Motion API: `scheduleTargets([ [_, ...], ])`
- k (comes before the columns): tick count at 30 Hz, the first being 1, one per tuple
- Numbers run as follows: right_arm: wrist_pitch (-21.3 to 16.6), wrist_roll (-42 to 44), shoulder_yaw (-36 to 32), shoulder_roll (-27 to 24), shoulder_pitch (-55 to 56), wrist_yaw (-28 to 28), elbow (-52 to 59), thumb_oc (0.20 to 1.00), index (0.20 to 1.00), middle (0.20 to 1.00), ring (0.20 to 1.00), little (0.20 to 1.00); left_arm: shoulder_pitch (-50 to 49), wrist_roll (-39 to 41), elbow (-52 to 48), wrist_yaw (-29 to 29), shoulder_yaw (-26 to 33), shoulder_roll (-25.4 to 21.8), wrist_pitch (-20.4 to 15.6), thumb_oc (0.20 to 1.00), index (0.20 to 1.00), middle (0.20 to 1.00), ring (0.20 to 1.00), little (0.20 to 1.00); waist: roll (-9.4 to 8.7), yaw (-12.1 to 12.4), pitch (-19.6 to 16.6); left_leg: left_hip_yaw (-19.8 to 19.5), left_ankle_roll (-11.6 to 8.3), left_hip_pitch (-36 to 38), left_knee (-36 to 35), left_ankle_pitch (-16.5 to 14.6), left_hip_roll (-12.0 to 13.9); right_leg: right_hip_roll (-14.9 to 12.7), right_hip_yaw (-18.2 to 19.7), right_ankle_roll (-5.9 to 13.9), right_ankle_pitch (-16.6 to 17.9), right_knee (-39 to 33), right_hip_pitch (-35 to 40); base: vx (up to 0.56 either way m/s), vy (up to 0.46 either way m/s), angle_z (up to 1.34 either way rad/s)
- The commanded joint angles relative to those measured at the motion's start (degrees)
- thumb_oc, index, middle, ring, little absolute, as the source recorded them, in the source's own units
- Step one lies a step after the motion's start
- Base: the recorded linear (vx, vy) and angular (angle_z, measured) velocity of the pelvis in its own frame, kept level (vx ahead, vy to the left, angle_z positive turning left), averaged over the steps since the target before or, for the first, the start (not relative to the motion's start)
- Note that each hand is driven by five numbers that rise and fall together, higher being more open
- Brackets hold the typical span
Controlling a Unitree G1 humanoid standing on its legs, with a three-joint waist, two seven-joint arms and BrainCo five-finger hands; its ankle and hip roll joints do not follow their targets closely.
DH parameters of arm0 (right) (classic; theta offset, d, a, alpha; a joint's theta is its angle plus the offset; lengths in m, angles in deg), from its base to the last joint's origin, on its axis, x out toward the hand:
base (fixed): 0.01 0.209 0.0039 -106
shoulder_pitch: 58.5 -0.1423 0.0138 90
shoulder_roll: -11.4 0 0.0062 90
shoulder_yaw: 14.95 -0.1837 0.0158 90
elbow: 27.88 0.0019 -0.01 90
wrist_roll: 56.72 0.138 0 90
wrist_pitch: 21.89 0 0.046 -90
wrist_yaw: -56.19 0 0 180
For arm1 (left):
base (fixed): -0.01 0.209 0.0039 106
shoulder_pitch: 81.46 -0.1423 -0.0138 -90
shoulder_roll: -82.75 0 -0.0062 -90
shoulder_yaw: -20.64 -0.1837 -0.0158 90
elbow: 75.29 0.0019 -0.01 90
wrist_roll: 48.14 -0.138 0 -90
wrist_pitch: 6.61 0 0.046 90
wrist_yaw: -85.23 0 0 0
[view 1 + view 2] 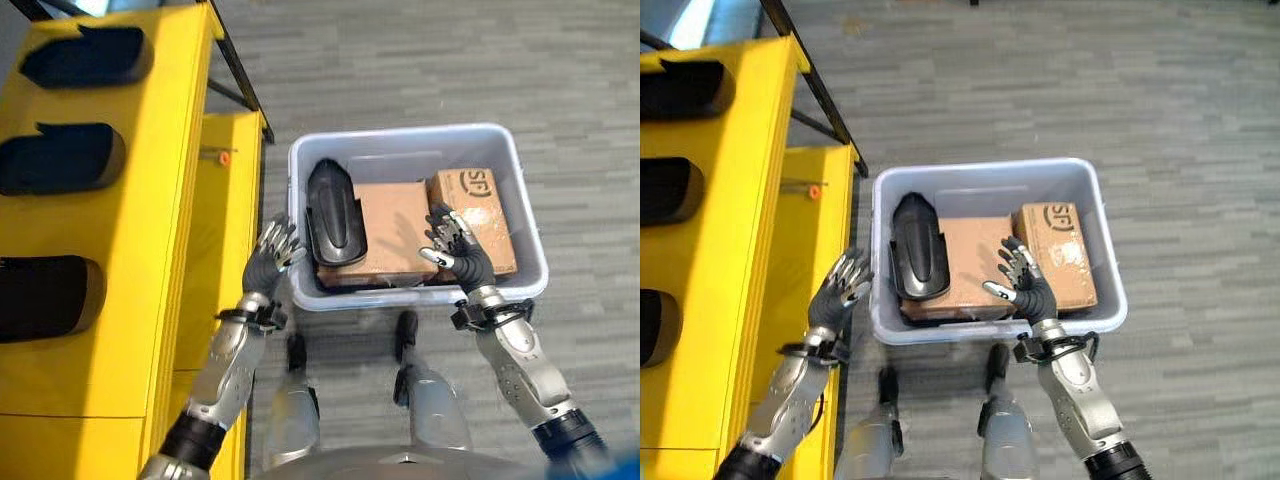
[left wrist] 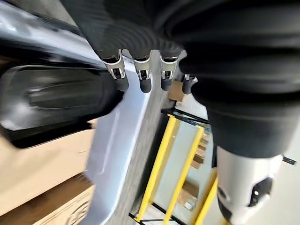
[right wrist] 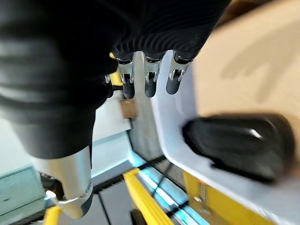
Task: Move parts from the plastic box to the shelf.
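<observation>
A pale grey plastic box (image 1: 520, 180) stands on the floor in front of me. Inside it a black moulded part (image 1: 335, 212) lies at the left on a flat brown carton (image 1: 390, 225), and a smaller brown carton (image 1: 480, 205) sits at the right. My right hand (image 1: 458, 252) hovers open over the box's near right side, above the cartons, holding nothing. Open and empty too, my left hand (image 1: 272, 255) stays just outside the box's left wall. The yellow shelf (image 1: 150, 200) stands to the left, with black parts (image 1: 60, 158) on its flat top.
A lower yellow shelf level (image 1: 225, 230) lies between the tall shelf and the box, close to my left hand. Grey carpet floor (image 1: 420, 60) stretches beyond and to the right of the box. A black slanted shelf strut (image 1: 235, 60) stands to the left of the box.
</observation>
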Motion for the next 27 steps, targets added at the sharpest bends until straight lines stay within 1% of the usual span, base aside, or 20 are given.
scheduleTargets([
  [1, -4.3, 1.4, 0.9, 0.9, -6.9, 1.2, 6.5, 1.0, 1.0, 1.0, 1.0, 1.0, 4.1, -4.8, -2.8, 3.5, -0.6, -1.5, -4.8, 1.0, 1.0, 1.0, 1.0, 1.0, -0.95, 0.3, -0.4, 2.8, 0.38, -2.6, 4.3, -1.3, 3.4, -1.1, 0.6, 3.4, -7.1, 3.5, 2.4, -0.01, 0.105, -0.19],
  [3, -4.9, 1.5, 2.5, 1.7, -9.0, 1.9, 7.9, 1.0, 1.0, 1.0, 1.0, 1.0, 9.5, -8.5, -1.6, 6.4, -2.9, -0.9, -5.7, 1.0, 1.0, 1.0, 1.0, 1.0, -1.99, -0.2, 1.2, 3.4, 0.52, -3.8, 5.7, -2.2, 3.3, -1.4, 1.4, 3.6, -7.0, 4.2, 1.0, -0.02, 0.048, -0.23],
  [4, -4.9, 1.5, 2.4, 1.7, -9.0, 1.9, 7.8, 1.0, 1.0, 1.0, 1.0, 1.0, 9.6, -8.5, -1.6, 6.4, -2.9, -0.9, -5.7, 1.0, 1.0, 1.0, 1.0, 1.0, -2.04, -0.2, 1.1, 3.4, 0.56, -4.0, 5.6, -2.0, 3.3, -1.4, 1.4, 3.59, -6.9, 4.1, 0.8, -0.03, 0.026, -0.15],
  [5, -5.2, 1.5, 3.1, 1.7, -10.0, 2.4, 8.7, 1.0, 1.0, 1.0, 1.0, 1.0, 12.9, -10.3, -0.4, 8.1, -4.3, -0.3, -5.9, 1.0, 1.0, 1.0, 1.0, 1.0, -2.61, -0.7, 1.7, 3.7, 0.6, -4.7, 6.0, -2.1, 3.3, -1.5, 1.8, 3.7, -6.8, 4.5, -0.2, -0.03, 0.007, -0.2],
  [6, -5.5, 1.4, 3.4, 1.9, -10.6, 2.8, 9.3, 1.0, 1.0, 1.0, 1.0, 1.0, 15.1, -10.5, 0.7, 9.1, -5.3, 0.3, -6.1, 1.0, 1.0, 1.0, 1.0, 1.0, -2.91, -1.1, 2.2, 3.9, 0.56, -5.4, 6.2, -2.0, 3.4, -1.6, 1.9, 3.74, -6.7, 5.1, -1.3, -0.03, 0.008, -0.21],
  [8, -6.2, 1.6, 4.0, 1.9, -11.6, 3.5, 10.3, 1.0, 1.0, 1.0, 1.0, 1.0, 18.4, -12.0, 2.3, 11.1, -6.6, 1.1, -6.2, 1.0, 1.0, 1.0, 1.0, 1.0, -3.2, -1.8, 3.1, 4.2, 0.38, -6.2, 6.5, -2.1, 3.5, -1.4, 2.3, 3.66, -6.8, 6.1, -2.7, -0.03, -0.005, -0.13],
  [9, -6.1, 1.6, 4.0, 1.9, -11.6, 3.5, 10.3, 1.0, 1.0, 1.0, 1.0, 1.0, 18.5, -12.0, 2.4, 11.1, -6.6, 1.0, -6.3, 1.0, 1.0, 1.0, 1.0, 1.0, -3.25, -1.8, 2.9, 4.2, 0.42, -6.4, 6.4, -1.9, 3.4, -1.4, 2.3, 3.66, -6.7, 6.1, -2.9, -0.03, -0.01, -0.09],
  [11, -7.0, 0.5, 4.6, 2.1, -12.4, 4.7, 11.4, 1.0, 1.0, 1.0, 1.0, 1.0, 21.9, -13.2, 4.7, 13.5, -7.8, 2.1, -6.6, 1.0, 1.0, 1.0, 1.0, 1.0, -3.8, -2.7, 3.9, 4.6, 0.19, -7.2, 6.5, -1.8, 3.9, -0.9, 2.8, 3.64, -6.9, 7.3, -4.8, -0.02, -0.017, -0.12],
  [12, -7.0, 0.5, 4.6, 2.1, -12.4, 4.7, 11.4, 1.0, 1.0, 1.0, 1.0, 1.0, 21.9, -13.2, 4.7, 13.5, -7.8, 2.1, -6.6, 1.0, 1.0, 1.0, 1.0, 1.0, -3.8, -2.6, 3.9, 4.6, 0.19, -7.2, 6.5, -1.8, 3.9, -0.9, 2.8, 3.64, -6.9, 7.3, -4.9, -0.03, -0.008, -0.12],
  [15, -7.5, 0.0, 6.9, 2.7, -14.9, 5.7, 11.8, 1.0, 1.0, 1.0, 1.0, 1.0, 25.2, -13.8, 7.1, 16.4, -8.3, 3.3, -7.2, 1.0, 1.0, 1.0, 1.0, 1.0, -4.69, -3.6, 5.3, 5.8, -0.16, -8.2, 6.4, -1.4, 4.7, -0.1, 3.6, 3.86, -6.4, 8.1, -7.8, -0.03, -0.028, -0.2],
  [16, -7.5, 0.0, 6.9, 2.7, -14.9, 5.7, 11.8, 1.0, 1.0, 1.0, 1.0, 1.0, 25.2, -13.8, 7.1, 16.4, -8.3, 3.3, -7.2, 1.0, 1.0, 1.0, 1.0, 1.0, -4.7, -3.6, 5.3, 5.8, -0.16, -8.2, 6.4, -1.4, 4.7, -0.1, 3.6, 3.85, -6.4, 8.1, -7.8, -0.02, -0.064, -0.31],
  [18, -7.9, -0.2, 8.1, 3.2, -16.3, 6.3, 12.1, 1.0, 1.0, 1.0, 1.0, 1.0, 27.2, -15.9, 8.6, 19.1, -7.9, 3.5, -7.3, 1.0, 1.0, 1.0, 1.0, 1.0, -5.23, -4.0, 6.0, 6.5, -0.41, -8.5, 5.7, -1.0, 5.3, 0.5, 3.9, 4.11, -6.1, 8.4, -9.5, -0.01, -0.042, -0.22],
  [20, -7.9, -0.2, 8.3, 3.4, -16.6, 6.6, 12.0, 1.0, 1.0, 1.0, 1.0, 1.0, 27.6, -15.9, 9.2, 19.8, -7.6, 3.6, -7.4, 1.0, 1.0, 1.0, 1.0, 1.0, -5.34, -4.1, 6.1, 6.7, -0.46, -8.6, 5.6, -0.9, 5.4, 0.6, 3.9, 4.08, -6.2, 8.5, -9.9, 0.0, -0.023, -0.14],
  [22, -8.5, 0.0, 8.8, 3.6, -17.4, 7.2, 12.1, 1.0, 1.0, 1.0, 1.0, 1.0, 29.0, -16.4, 10.6, 22.4, -6.0, 3.6, -7.7, 1.0, 1.0, 1.0, 1.0, 1.0, -5.45, -4.6, 6.5, 6.8, -0.67, -9.0, 5.1, -0.6, 5.7, 1.0, 4.2, 4.06, -6.3, 9.0, -11.3, 0.01, -0.039, -0.16],
  [23, -8.5, 0.0, 8.8, 3.6, -17.4, 7.3, 12.1, 1.0, 1.0, 1.0, 1.0, 1.0, 29.0, -16.4, 10.6, 22.4, -6.0, 3.6, -7.7, 1.0, 1.0, 1.0, 1.0, 1.0, -5.45, -4.6, 6.5, 6.8, -0.67, -9.0, 5.1, -0.6, 5.7, 1.0, 4.2, 4.05, -6.3, 9.0, -11.3, 0.01, -0.032, -0.13],
  [25, -8.9, 0.0, 8.5, 3.3, -17.3, 7.8, 12.5, 1.0, 1.0, 1.0, 1.0, 1.0, 29.3, -17.4, 11.3, 24.8, -4.1, 3.3, -7.8, 1.0, 1.0, 1.0, 1.0, 1.0, -5.51, -4.8, 7.0, 6.9, -0.76, -9.2, 4.9, -0.4, 5.9, 1.2, 4.1, 3.93, -6.4, 9.6, -12.2, 0.02, -0.029, -0.13],
  [27, -8.9, -0.1, 8.4, 3.2, -17.1, 7.9, 12.8, 1.0, 1.0, 1.0, 1.0, 1.0, 29.2, -17.6, 11.4, 25.4, -3.3, 3.2, -7.9, 1.0, 1.0, 1.0, 1.0, 1.0, -5.54, -4.9, 7.1, 6.9, -0.79, -9.3, 4.8, -0.4, 5.9, 1.3, 4.1, 3.91, -6.4, 9.7, -12.5, 0.01, -0.022, -0.06],
])
